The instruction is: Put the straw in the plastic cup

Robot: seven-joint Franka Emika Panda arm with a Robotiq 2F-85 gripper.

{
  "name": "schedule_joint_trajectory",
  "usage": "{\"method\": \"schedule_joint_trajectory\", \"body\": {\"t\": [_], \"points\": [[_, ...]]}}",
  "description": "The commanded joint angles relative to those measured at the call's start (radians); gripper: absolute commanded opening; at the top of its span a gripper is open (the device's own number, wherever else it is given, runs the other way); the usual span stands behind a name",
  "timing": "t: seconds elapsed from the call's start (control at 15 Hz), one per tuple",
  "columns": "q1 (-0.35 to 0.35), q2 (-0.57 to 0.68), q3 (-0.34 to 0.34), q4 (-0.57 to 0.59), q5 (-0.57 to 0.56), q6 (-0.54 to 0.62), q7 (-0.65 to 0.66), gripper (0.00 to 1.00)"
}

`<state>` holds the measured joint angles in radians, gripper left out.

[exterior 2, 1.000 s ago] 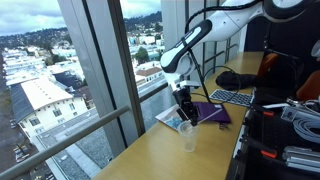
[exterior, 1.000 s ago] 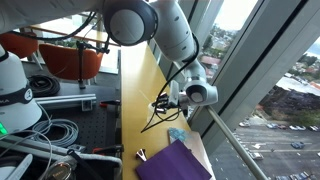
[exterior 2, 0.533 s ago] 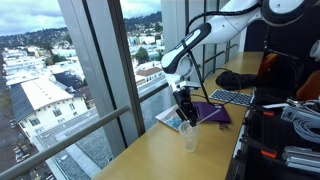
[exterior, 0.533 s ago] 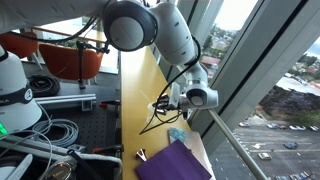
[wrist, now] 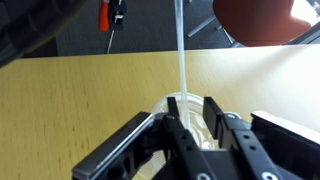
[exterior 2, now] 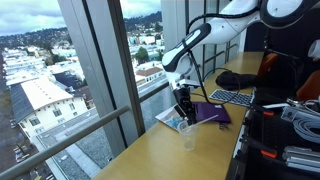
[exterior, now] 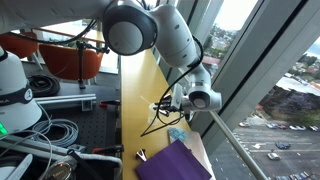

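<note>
A clear plastic cup [wrist: 196, 103] stands on the wooden table, directly under my gripper [wrist: 190, 118] in the wrist view. A thin white straw [wrist: 181, 50] rises out of the cup, passes between the two black fingers and leans by the left one. The jaws stand apart, with the cup's inside visible in the gap between them. In both exterior views the gripper [exterior 2: 183, 108] [exterior: 170, 108] points down at a slant just above the cup [exterior 2: 188, 137] [exterior: 155, 115], close to the window.
A purple sheet [exterior 2: 212, 112] [exterior: 175, 160] lies beside the cup. A keyboard [exterior 2: 232, 97] sits further along the table. The window glass and rail [exterior 2: 100, 120] run along the table's edge. A black cable [exterior: 152, 118] hangs from the arm.
The arm has shifted slightly sideways over the cup; the cup has not moved.
</note>
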<state>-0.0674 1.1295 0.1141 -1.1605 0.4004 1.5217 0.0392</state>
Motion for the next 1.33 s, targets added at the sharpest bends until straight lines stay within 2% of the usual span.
{"method": "schedule_joint_trajectory", "body": {"t": [0.0, 0.33, 0.53, 1.0, 1.27], "points": [[-0.023, 0.035, 0.017, 0.067, 0.031, -0.061, 0.001, 0.65], [-0.022, 0.029, 0.020, 0.066, 0.039, -0.072, -0.001, 0.99], [0.008, -0.048, 0.020, -0.026, 0.010, -0.033, -0.039, 1.00], [0.145, -0.289, 0.020, -0.201, -0.175, -0.027, -0.174, 1.00], [0.208, -0.425, 0.027, -0.363, -0.288, 0.051, -0.273, 1.00]]}}
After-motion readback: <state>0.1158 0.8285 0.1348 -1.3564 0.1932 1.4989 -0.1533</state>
